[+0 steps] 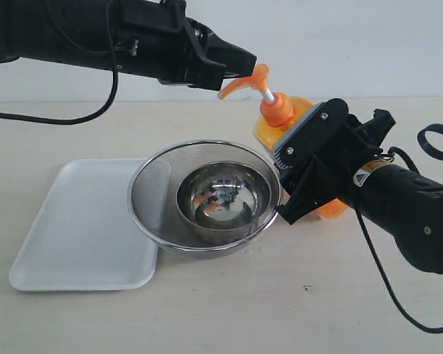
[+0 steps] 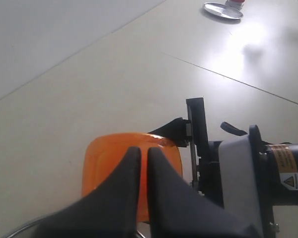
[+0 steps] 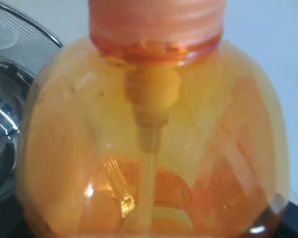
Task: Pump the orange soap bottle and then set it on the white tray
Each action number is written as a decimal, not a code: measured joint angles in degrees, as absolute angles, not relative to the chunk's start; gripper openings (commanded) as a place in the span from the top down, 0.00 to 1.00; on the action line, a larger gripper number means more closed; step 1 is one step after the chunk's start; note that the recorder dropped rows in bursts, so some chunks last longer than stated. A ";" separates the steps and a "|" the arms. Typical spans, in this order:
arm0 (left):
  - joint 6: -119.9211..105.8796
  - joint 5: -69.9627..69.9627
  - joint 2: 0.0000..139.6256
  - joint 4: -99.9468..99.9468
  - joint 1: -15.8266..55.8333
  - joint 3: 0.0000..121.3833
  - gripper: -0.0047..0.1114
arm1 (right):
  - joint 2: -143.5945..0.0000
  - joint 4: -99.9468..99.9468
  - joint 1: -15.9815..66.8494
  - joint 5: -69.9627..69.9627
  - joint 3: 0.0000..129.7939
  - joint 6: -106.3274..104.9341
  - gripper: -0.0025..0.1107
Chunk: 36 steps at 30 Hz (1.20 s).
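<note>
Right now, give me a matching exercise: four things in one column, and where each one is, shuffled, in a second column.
Things:
1. orange soap bottle
2. steel bowl
3. white tray
4. left end effector

Places:
A. inside the mesh strainer
B. at the pump head
C. gripped by the right end effector
D. partly under the strainer's rim

Pairs: 1-C, 2-A, 3-D, 4-B

A plain white wall [image 1: 369, 44] spans 10 to 2 o'clock in the exterior view, above a smooth pale beige desk [image 1: 229, 317]. A soft glare [image 2: 251, 39] lies on the desk, and a thin seam [image 2: 228, 77] crosses it.
</note>
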<state>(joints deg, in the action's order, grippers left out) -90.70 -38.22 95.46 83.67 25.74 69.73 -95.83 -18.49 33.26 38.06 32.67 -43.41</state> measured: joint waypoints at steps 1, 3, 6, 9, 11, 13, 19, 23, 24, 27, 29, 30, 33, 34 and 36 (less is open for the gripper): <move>-90.70 -38.05 95.46 83.67 25.74 69.73 0.92 | -95.83 -18.49 33.26 38.06 32.67 -43.41 0.98; -90.70 -37.81 95.46 83.67 25.74 69.73 0.92 | -95.83 -18.49 33.26 38.06 32.67 -43.41 0.98; -90.70 -37.41 95.46 83.67 25.74 69.73 0.92 | -95.83 -18.49 33.26 37.95 32.67 -43.41 0.98; -90.70 -37.43 95.72 83.67 25.74 69.73 0.92 | -95.83 -18.49 33.26 37.95 32.67 -43.41 0.98; -90.70 -37.43 95.83 83.74 25.82 69.77 0.92 | -95.83 -18.49 33.26 37.95 32.67 -43.41 0.98; -90.70 -37.26 95.83 83.74 26.15 69.77 0.92 | -95.83 -18.49 33.26 37.95 32.67 -43.41 0.98; -91.54 -36.26 95.95 84.62 27.93 70.00 0.92 | -95.83 -18.49 33.26 37.95 32.67 -43.41 0.98; -91.54 -36.12 96.06 84.62 28.03 70.12 0.92 | -95.83 -18.49 33.26 37.95 32.67 -43.41 0.98; -91.54 -36.12 96.06 84.70 28.03 70.12 0.92 | -95.83 -18.49 33.26 37.95 32.67 -43.41 0.98; -91.54 -35.76 96.06 84.75 28.03 70.12 0.92 | -95.83 -18.49 33.26 37.95 32.67 -43.41 0.98; -91.63 -35.51 96.06 84.84 28.03 70.12 0.92 | -95.83 -18.49 33.26 37.95 32.67 -43.41 0.98; -91.63 -35.41 96.06 84.84 28.03 70.12 0.92 | -95.83 -18.49 33.26 37.95 32.77 -43.41 0.98; -91.63 -34.79 96.06 84.84 28.03 70.12 0.92 | -95.83 -18.49 33.26 37.85 32.77 -43.41 0.98; -91.63 -34.48 96.06 84.84 28.03 70.12 0.92 | -95.83 -18.49 33.26 37.85 32.77 -43.41 0.98; -91.63 -33.89 96.06 84.84 28.03 70.12 0.92 | -95.83 -18.49 33.26 37.85 32.77 -43.41 0.98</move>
